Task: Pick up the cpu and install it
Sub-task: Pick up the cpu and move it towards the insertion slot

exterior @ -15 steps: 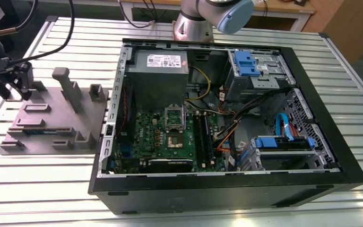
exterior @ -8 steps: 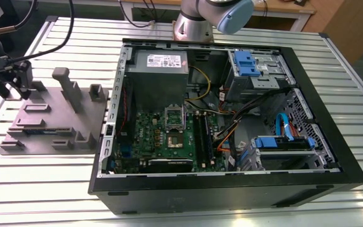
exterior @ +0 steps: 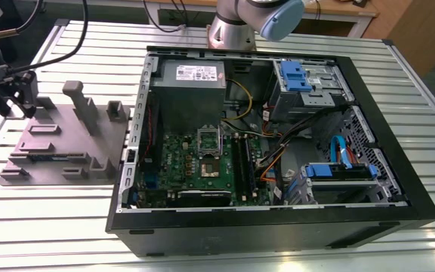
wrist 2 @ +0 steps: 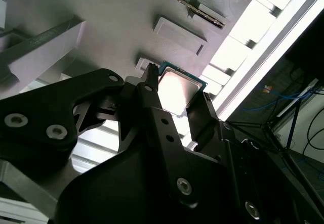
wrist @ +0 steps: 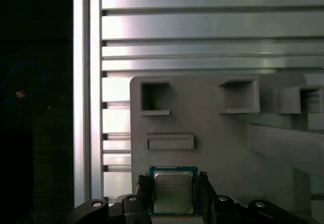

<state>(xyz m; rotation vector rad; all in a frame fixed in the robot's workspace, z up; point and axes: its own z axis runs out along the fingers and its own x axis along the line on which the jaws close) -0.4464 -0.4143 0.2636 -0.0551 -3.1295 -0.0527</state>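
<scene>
The cpu point(wrist: 173, 192) is a small square chip with a shiny silver top and a green rim. It sits between my gripper's point(wrist: 173, 183) two black fingers, which press on its two opposite edges. The second wrist view shows the same grip on the cpu point(wrist 2: 178, 88) by the gripper point(wrist 2: 177, 87), a little off the grey tray point(wrist 2: 101, 27). In the exterior view my gripper point(exterior: 18, 111) hangs over the far corner of the tray point(exterior: 59, 150), at the exterior view's left. The motherboard socket point(exterior: 208, 164) lies open inside the computer case.
The open black computer case point(exterior: 278, 226) takes up the middle of the slatted metal table point(exterior: 36, 226). Inside are a grey power-supply box point(exterior: 193, 73), blue drive brackets point(exterior: 293, 73) and loose cables point(exterior: 271, 164). Upright posts point(exterior: 77, 105) and recesses point(wrist: 154, 97) stand on the tray.
</scene>
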